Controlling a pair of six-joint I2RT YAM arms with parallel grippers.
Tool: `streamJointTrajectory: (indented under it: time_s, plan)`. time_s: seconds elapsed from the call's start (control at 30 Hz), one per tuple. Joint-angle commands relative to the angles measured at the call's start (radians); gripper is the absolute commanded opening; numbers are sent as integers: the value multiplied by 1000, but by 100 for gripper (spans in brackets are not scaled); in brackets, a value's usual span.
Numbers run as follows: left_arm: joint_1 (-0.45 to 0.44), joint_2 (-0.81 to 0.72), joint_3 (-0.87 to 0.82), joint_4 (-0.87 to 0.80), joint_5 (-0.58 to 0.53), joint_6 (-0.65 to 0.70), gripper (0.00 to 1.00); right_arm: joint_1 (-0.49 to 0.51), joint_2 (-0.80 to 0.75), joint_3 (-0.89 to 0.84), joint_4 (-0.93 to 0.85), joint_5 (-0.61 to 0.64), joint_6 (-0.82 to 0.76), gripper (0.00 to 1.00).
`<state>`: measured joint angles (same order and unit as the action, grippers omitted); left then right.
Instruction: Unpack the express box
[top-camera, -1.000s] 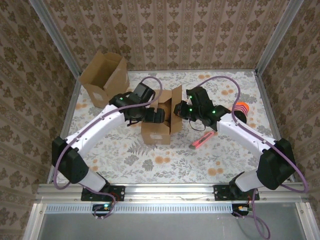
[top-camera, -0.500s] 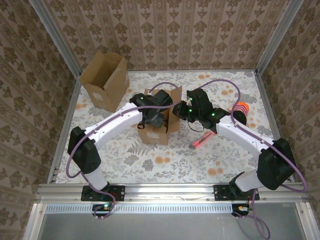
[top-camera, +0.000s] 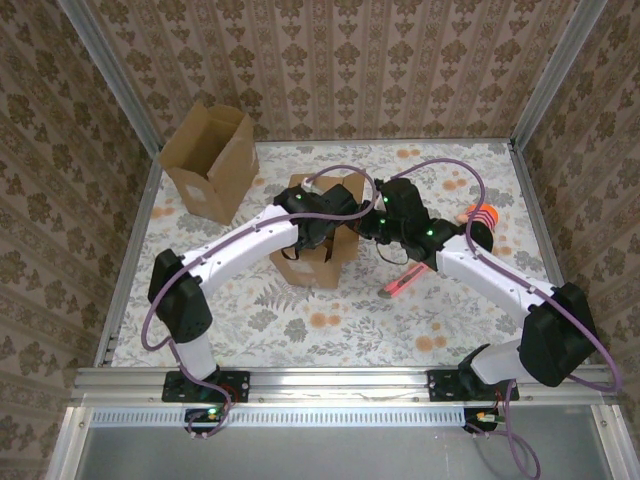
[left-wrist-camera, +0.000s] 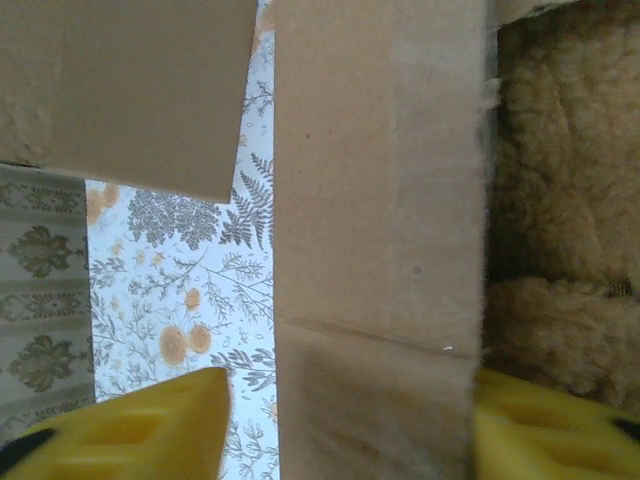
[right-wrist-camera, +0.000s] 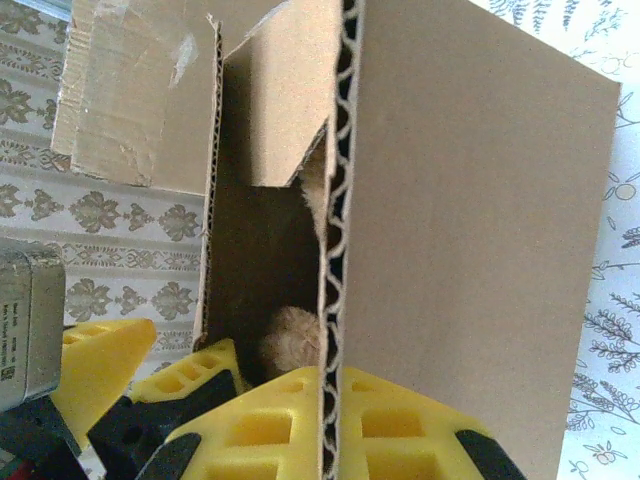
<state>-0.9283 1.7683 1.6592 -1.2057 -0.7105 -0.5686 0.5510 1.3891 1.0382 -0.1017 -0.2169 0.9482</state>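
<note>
The express box (top-camera: 312, 262), brown cardboard with its flaps up, stands mid-table. In the left wrist view a cardboard wall (left-wrist-camera: 380, 250) of the box runs between my left gripper's (left-wrist-camera: 345, 405) yellow fingers; the jaws are open, the left finger (left-wrist-camera: 140, 430) a gap away outside the wall, the right finger (left-wrist-camera: 550, 430) inside. A tan plush toy (left-wrist-camera: 565, 200) lies in the box. My right gripper (right-wrist-camera: 335, 405) is shut on the edge of the right flap (right-wrist-camera: 470, 230), and the plush toy (right-wrist-camera: 295, 335) shows below. From above, both grippers (top-camera: 322, 238) (top-camera: 362, 226) meet over the box.
A second open cardboard box (top-camera: 210, 160) stands at the back left. A red utility knife (top-camera: 400, 285) lies right of the express box, and an orange object (top-camera: 482, 215) sits near the right wall. Patterned walls and metal posts enclose the table.
My left arm has turned, still over the express box, and its gripper now straddles a wall with the jaws narrower than before. The right gripper has kept its hold on the flap.
</note>
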Motion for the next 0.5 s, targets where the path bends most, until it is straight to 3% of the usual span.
streamJointTrajectory:
  time_s: [0.0,0.1,0.23,0.47]
  plan:
    - [15,-4,30,-97,-112,-2,46,-1,-50,-19,9,22,-12,0]
    - [17,-4,33,-109,-114,-1,32,-3,-57,-22,-2,31,-18,0]
    - [22,-13,30,-121,-116,-2,2,-5,-64,-30,-16,47,-26,0]
    - [33,-69,-8,-102,-92,16,0,-6,-75,-43,-37,73,-40,0]
